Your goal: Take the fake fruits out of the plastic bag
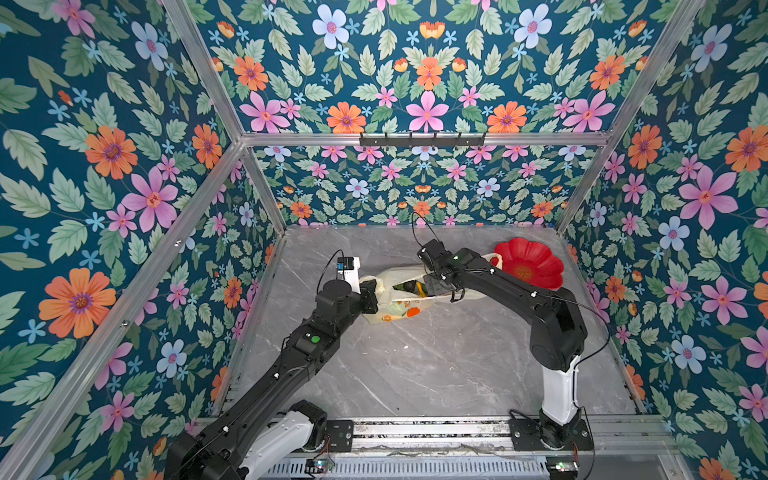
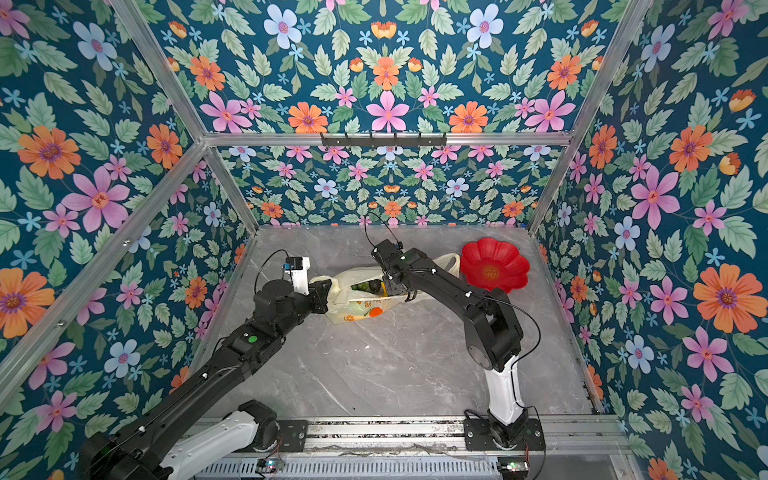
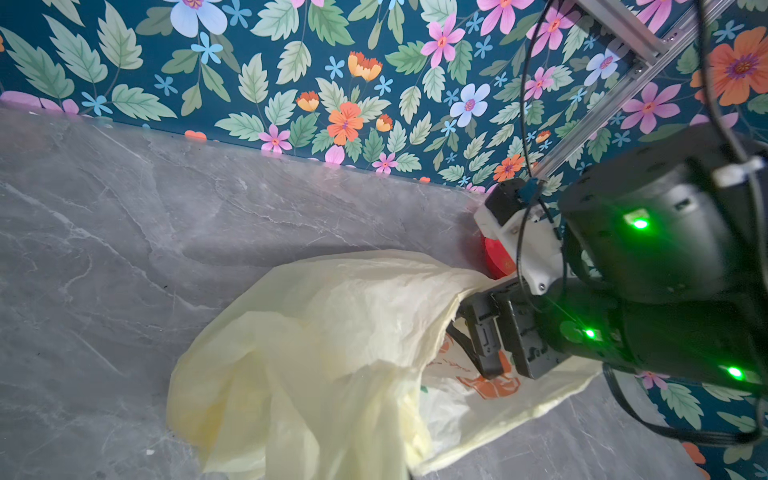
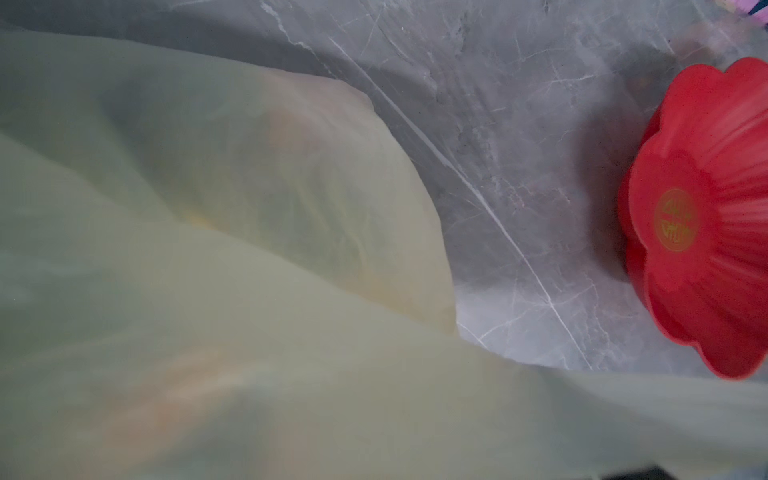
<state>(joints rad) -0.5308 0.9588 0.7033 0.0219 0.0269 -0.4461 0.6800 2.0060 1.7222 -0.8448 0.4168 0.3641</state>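
Everywhere around the workspace the walls (image 1: 104, 166) carry dark blue paper printed with pink, orange and pale blue flowers. They are held in a frame of silver bars (image 1: 216, 95), with one black hook rail (image 1: 422, 139) on the back crossbar. Below lies a grey marble-look table (image 1: 415, 365). Two black-and-white arms, the left arm (image 1: 291, 361) and the right arm (image 1: 552, 328), rise from a metal track (image 1: 428, 432) at its near edge. One plastic bag (image 1: 392, 309), pale yellow with orange fruit prints, lies on the table between them, its mouth gaping. The fake fruits (image 1: 409, 286) sit inside that mouth: dark and green shapes and a strip of yellow show in both top views, too hidden to count. One red flower-shaped plate (image 1: 530, 264) stands just beside the bag at the back right. The left gripper (image 1: 373, 293) is closed, pinching the bag's left rim. The right gripper (image 1: 428, 287) reaches into the bag's mouth; whether its jaws are apart cannot be told.
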